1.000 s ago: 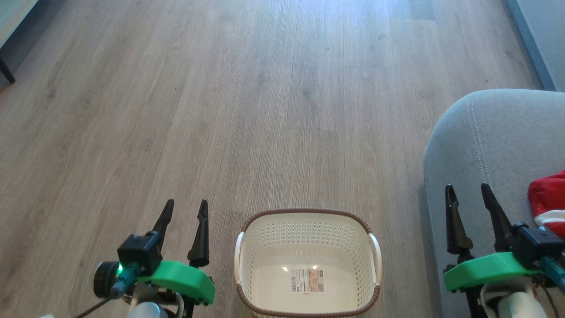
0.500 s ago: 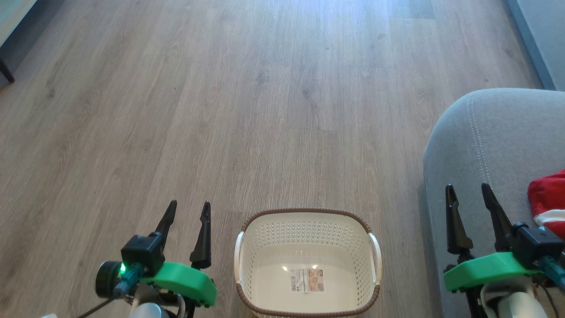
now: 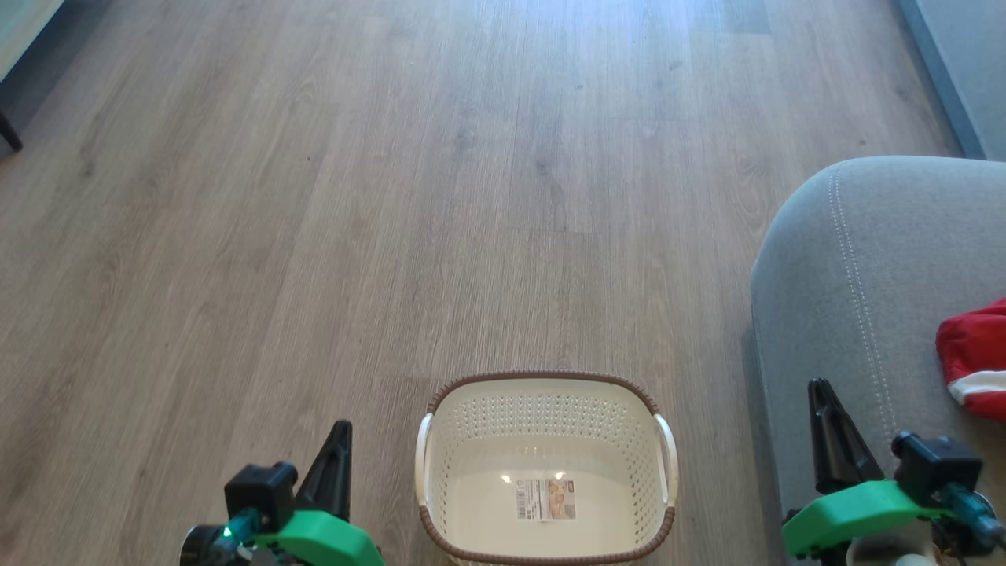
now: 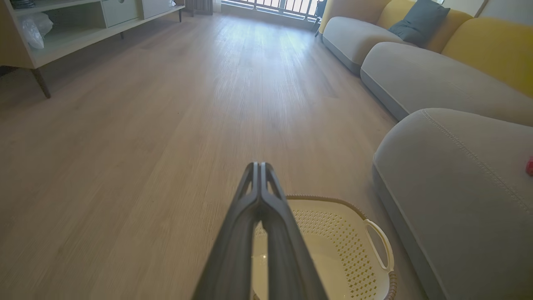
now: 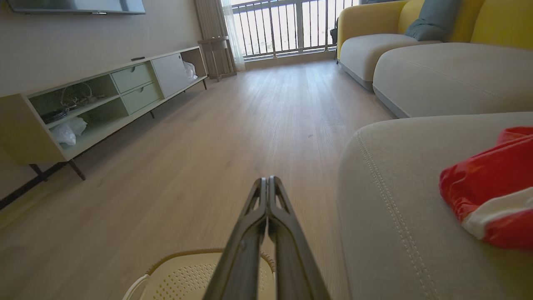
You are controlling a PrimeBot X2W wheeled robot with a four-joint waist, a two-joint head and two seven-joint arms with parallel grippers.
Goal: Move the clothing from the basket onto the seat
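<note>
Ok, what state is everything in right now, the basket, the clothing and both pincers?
basket: upright on the floor, empty
clothing: bunched on the seat
left pincer: shut, holding nothing
right pincer: shut, holding nothing

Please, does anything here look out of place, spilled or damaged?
Nothing stands out. The basket stands upright and empty on the floor, the clothing lies on the seat, and the left gripper and right gripper are shut, holding nothing.

Basket cream, perforated, brown-rimmed; clothing red, white-striped; seat grey.
</note>
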